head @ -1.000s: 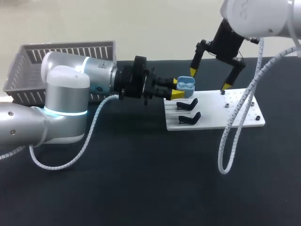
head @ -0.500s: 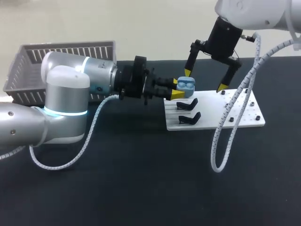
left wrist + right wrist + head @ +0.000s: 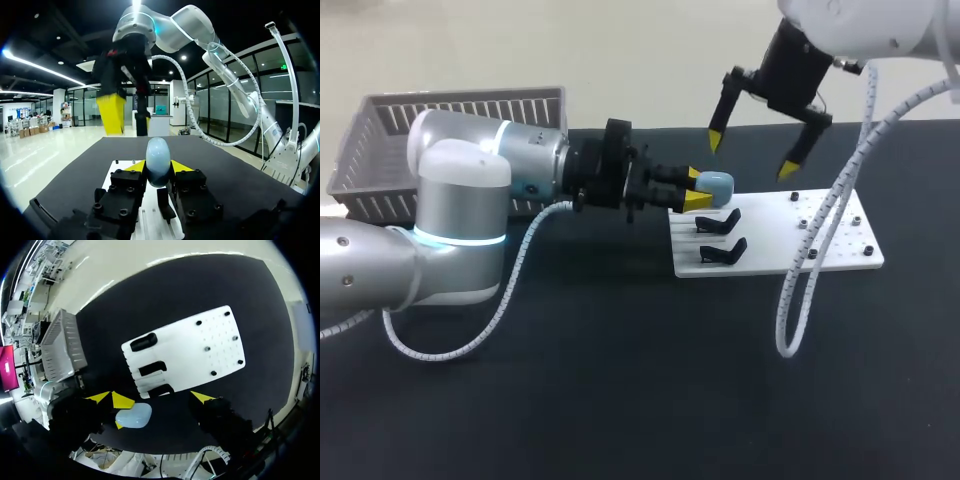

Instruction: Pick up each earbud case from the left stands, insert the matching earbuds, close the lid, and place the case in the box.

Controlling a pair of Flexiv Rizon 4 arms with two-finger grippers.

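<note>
My left tool (image 3: 697,189) is clenched on the pale blue earbud case (image 3: 158,161), one yellow finger on each flank. The case stands out ahead of the fingertips, and its lid looks shut. My right tool (image 3: 751,155) hangs released above and just beyond the case, touching nothing. I judge the step in hand to be carrying the case to the box (image 3: 380,130), which sits well behind my left tool, back along its arm. To do it well I would:

- hold the squeeze even, since the rounded shell could slip;
- lift clear of the black stands (image 3: 720,222) just beside the fingers before swinging;
- leave the right tool high, out of the path;
- let go only once low inside the box's walls.
</note>
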